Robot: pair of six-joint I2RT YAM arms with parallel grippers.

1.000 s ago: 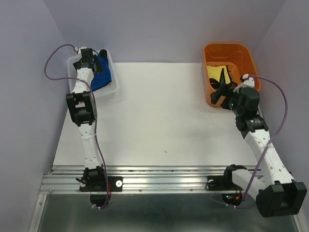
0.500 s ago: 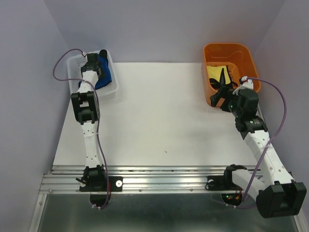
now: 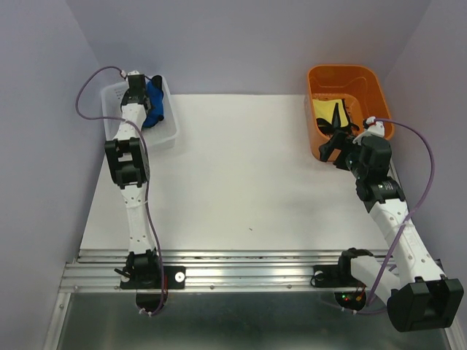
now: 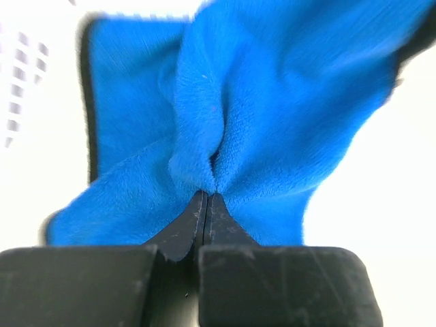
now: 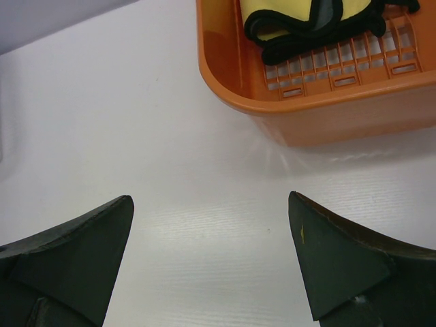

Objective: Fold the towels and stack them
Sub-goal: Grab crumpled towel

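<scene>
A blue towel (image 3: 154, 102) with dark edging lies bunched in the white mesh basket (image 3: 165, 134) at the back left. My left gripper (image 3: 136, 82) reaches down into the basket. In the left wrist view its fingertips (image 4: 206, 196) are shut on a pinched ridge of the blue towel (image 4: 272, 88). A yellow towel (image 3: 324, 109) with black edging lies in the orange bin (image 3: 380, 88) at the back right, with a dark grey cloth (image 5: 328, 11) folded against it. My right gripper (image 3: 330, 144) hovers open over the table just in front of the bin's near wall (image 5: 320, 119), its jaws wide apart and holding nothing (image 5: 211, 199).
The white table (image 3: 241, 175) spreads between basket and bin. Lilac walls close in the left, back and right. A metal rail (image 3: 248, 262) with both arm bases runs along the near edge.
My left gripper went from wide open to shut, pinching the blue towel in the basket, and the towel bunched up. The right gripper stayed open and hardly moved.
</scene>
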